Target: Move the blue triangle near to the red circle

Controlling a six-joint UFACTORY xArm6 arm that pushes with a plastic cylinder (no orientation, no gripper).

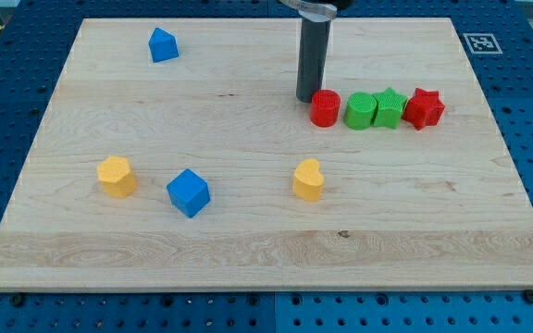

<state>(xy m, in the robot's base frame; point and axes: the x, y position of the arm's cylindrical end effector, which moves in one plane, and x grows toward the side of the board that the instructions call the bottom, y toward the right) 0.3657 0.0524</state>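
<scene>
The blue triangle [163, 44] sits near the view's top left of the wooden board [248, 231]. The red circle [325, 108] stands right of centre, at the left end of a row of blocks. My tip [306, 98] rests on the board just left of the red circle, almost touching it, and far to the right of the blue triangle.
Right of the red circle stand a green circle [360, 111], a green star [390, 107] and a red star [424, 108] in a row. A blue cube [189, 192], a yellow block [117, 176] and a yellow heart [309, 179] lie lower down.
</scene>
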